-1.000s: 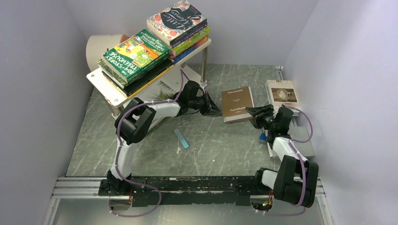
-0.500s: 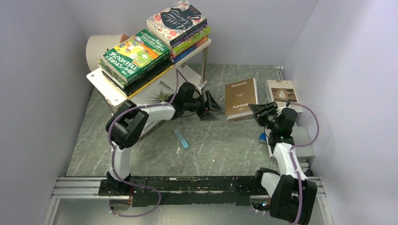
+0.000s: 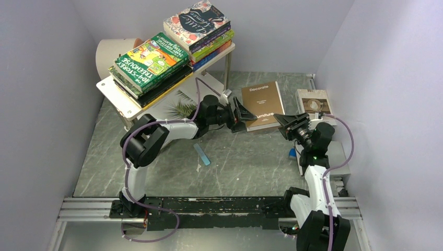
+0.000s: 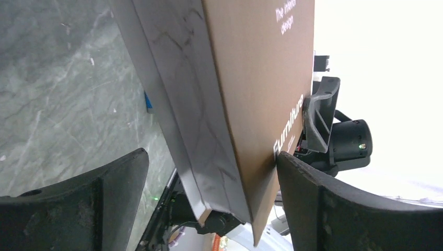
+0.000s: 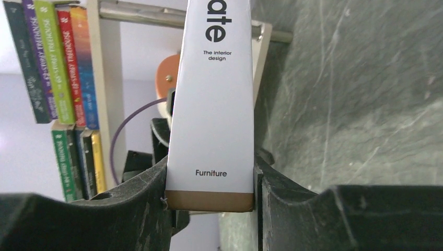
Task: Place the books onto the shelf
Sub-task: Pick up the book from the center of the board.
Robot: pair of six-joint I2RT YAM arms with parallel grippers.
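the brown book (image 3: 263, 104), a large stiff hardback titled decorate, lies right of centre in the overhead frame, well apart from the shelf (image 3: 112, 93) at upper left, where other books (image 3: 151, 63) are stacked. the right tool (image 3: 282, 121) is clamped on its lower right edge, and the right wrist view shows the cover pinched tight. the left tool (image 3: 241, 112) straddles the lower left corner, spread wide and not gripping. the book looks heavy and smooth, likely to sag or slip when held by one edge. a deeper hold on both sides seems safer.
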